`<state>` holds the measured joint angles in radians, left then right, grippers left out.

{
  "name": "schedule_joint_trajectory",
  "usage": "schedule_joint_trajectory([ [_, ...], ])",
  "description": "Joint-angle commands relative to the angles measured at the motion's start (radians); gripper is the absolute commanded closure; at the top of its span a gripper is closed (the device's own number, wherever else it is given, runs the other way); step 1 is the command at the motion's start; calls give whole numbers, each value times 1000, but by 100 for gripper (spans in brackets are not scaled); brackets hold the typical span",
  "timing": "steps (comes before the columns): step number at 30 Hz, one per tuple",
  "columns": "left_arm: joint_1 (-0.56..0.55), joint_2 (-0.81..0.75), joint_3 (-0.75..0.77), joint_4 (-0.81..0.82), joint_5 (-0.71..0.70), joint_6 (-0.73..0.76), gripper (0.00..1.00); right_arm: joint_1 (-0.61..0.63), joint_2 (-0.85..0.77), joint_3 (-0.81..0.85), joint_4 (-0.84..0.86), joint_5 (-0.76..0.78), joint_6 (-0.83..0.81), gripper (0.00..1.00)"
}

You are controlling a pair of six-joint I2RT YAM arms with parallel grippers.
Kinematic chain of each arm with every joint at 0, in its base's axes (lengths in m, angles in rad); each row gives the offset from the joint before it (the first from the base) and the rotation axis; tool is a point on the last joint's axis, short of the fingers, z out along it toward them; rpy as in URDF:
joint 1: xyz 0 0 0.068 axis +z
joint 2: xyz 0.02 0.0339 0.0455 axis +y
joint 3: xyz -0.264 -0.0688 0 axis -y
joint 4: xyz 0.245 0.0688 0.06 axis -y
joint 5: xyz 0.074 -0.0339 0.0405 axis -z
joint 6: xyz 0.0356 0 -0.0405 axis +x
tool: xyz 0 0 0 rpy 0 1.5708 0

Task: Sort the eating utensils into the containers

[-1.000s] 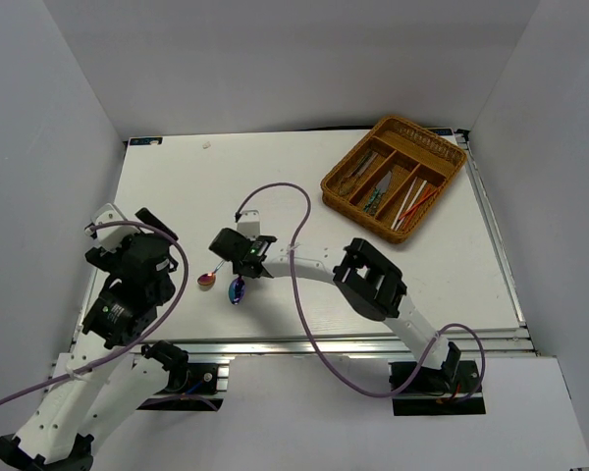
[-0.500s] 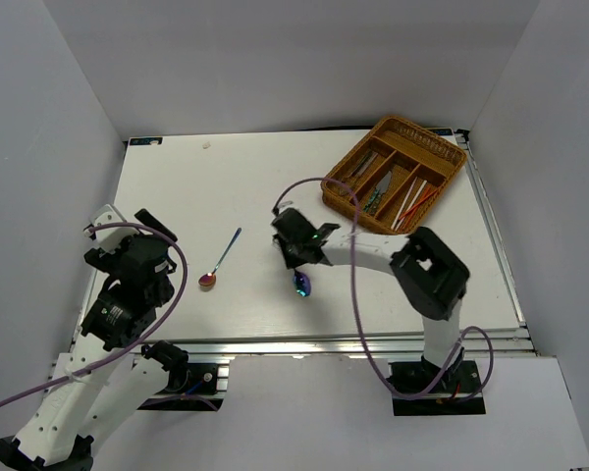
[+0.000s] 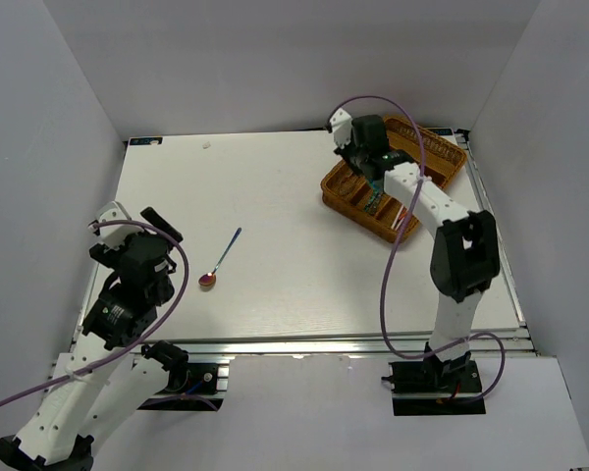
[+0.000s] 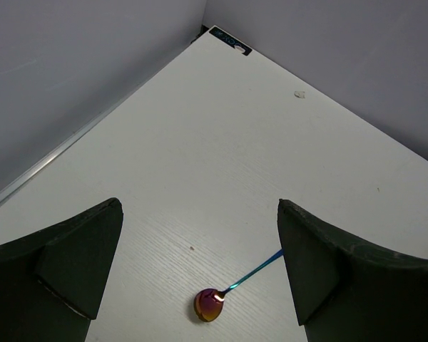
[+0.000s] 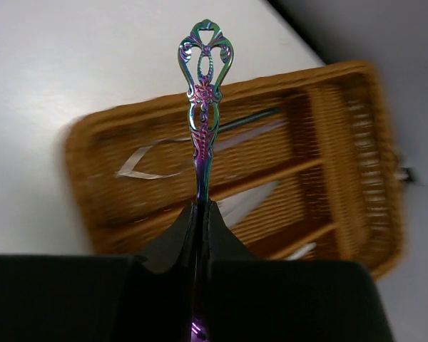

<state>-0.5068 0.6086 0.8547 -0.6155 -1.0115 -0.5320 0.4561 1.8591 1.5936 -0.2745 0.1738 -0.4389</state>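
My right gripper (image 3: 365, 157) is shut on an iridescent blue-purple utensil with an ornate handle (image 5: 202, 100). It holds the utensil above the left part of the brown wicker tray (image 3: 444, 149). In the right wrist view the fingers (image 5: 172, 239) pinch the handle over the tray's compartments (image 5: 93, 153). Several utensils lie in the tray, among them red-orange and pale chopsticks (image 3: 414, 201). A small iridescent spoon (image 3: 219, 262) lies on the table at the left. My left gripper (image 3: 133, 228) is open and empty above and near it; the spoon (image 4: 212, 305) shows between its fingers (image 4: 335, 271).
White walls close in the table on three sides. The tray stands at the far right corner, tilted to the table's edges. A small black label (image 4: 230, 40) sits at the far left corner.
My right arm has swung from the table's left-middle to above the tray, carrying the iridescent utensil. The left arm and the small spoon have not moved.
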Motion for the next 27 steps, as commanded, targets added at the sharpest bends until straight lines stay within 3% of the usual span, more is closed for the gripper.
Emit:
schedule_joint_trajectory([
  [1,4,20,-17,31,54,21,2,-77,109,135,9,161,-291,100],
  [8,4,109,-14,49,122,41,2,-204,201,172,306,112,-573,100],
  [17,4,161,-13,45,166,49,2,-310,377,284,325,-57,-712,100],
  [27,4,178,-16,42,157,44,2,-370,511,391,390,-40,-778,100],
])
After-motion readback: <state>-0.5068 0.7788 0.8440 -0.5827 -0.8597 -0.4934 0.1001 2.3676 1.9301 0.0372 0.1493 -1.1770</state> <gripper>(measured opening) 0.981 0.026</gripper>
